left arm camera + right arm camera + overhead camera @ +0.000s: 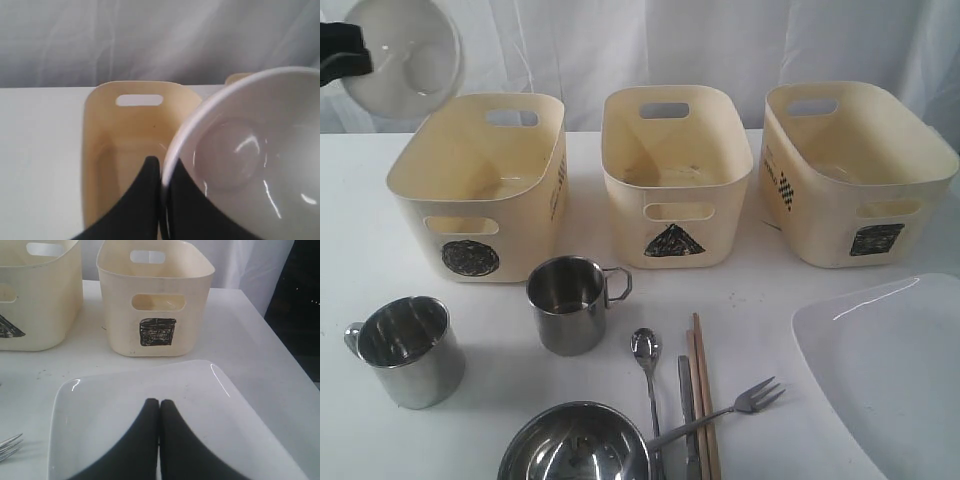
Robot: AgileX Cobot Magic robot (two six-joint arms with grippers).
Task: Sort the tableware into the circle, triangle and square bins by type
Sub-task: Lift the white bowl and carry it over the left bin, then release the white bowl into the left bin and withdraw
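My left gripper (350, 58) is shut on the rim of the white bowl (405, 55), holding it tilted in the air above the circle bin (480, 185). In the left wrist view the white bowl (250, 155) is pinched by my left gripper (161, 167) over the circle bin (130, 140). The triangle bin (675, 175) and square bin (855, 170) stand to its right. Two steel mugs (408, 350) (570, 303), a steel bowl (575, 445), spoon (646, 350), knife (688, 410), fork (750, 400) and chopsticks (702, 390) lie in front. My right gripper (159, 402) hangs shut and empty over the white plate (125, 410).
The white plate (890, 370) fills the table's front right corner. The square bin (155, 295) stands just beyond it, the triangle bin (35, 295) to its side. A white curtain hangs behind the bins. The table's edge (280, 350) drops off past the square bin.
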